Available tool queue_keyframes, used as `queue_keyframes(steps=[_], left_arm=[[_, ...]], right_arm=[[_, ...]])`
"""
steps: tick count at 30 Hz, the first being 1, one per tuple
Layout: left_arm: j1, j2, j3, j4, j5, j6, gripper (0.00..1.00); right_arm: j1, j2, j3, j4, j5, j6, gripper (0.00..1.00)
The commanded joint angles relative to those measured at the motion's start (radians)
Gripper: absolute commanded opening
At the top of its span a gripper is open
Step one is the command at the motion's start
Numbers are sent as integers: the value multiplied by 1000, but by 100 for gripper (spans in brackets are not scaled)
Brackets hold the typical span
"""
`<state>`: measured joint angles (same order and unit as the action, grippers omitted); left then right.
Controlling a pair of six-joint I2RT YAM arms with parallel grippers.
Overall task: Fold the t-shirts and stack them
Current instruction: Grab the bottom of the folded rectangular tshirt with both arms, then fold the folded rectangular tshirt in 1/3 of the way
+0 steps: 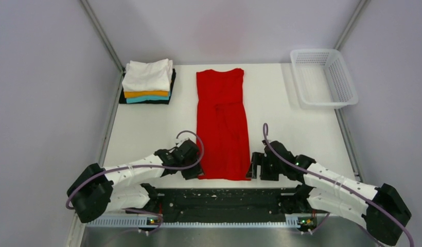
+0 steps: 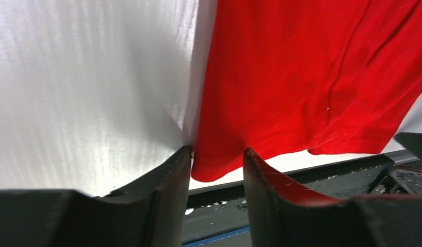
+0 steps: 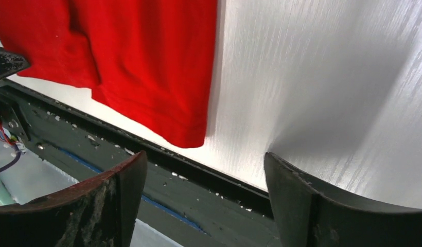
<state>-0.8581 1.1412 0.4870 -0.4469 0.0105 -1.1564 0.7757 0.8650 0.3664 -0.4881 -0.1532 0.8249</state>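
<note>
Lying lengthwise on the glossy white, faintly grained worktop [image 1: 286, 123], the red t-shirt [image 1: 222, 126] is soft, creased cloth folded into a long narrow strip with a stitched hem. Its near-left corner shows right between the tips of the left claw [image 2: 216, 154], whose dark fingers stand slightly apart. The right claw [image 3: 204, 159] is spread wide, the near-right corner just ahead of its gap. Far beyond the left claw sits a folded stack [image 1: 147, 85]: white, orange, teal, black.
</note>
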Motion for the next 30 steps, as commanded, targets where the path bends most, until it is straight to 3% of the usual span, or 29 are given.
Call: queue_keyframes(steps=[1, 5, 8, 13, 23, 26, 30], left_arm=[[1, 57, -10, 15, 21, 4, 37], [-1, 73, -6, -4, 26, 5, 3], [-1, 60, -10, -23, 21, 0, 0], [-1, 17, -32, -30, 38, -14, 0], [-16, -226, -129, 10, 175, -37, 0], [-15, -235, -78, 47, 183, 1, 0], [-1, -166, 50, 35, 77, 58, 0]], right_arm=[[18, 39, -30, 139, 13, 67, 73], [45, 124, -57, 266, -11, 101, 57], [70, 167, -54, 279, -12, 115, 42], [98, 136, -53, 207, 23, 141, 1], [177, -138, -81, 110, -75, 242, 0], [178, -139, -21, 160, -22, 227, 0], [173, -44, 94, 167, 118, 168, 0]])
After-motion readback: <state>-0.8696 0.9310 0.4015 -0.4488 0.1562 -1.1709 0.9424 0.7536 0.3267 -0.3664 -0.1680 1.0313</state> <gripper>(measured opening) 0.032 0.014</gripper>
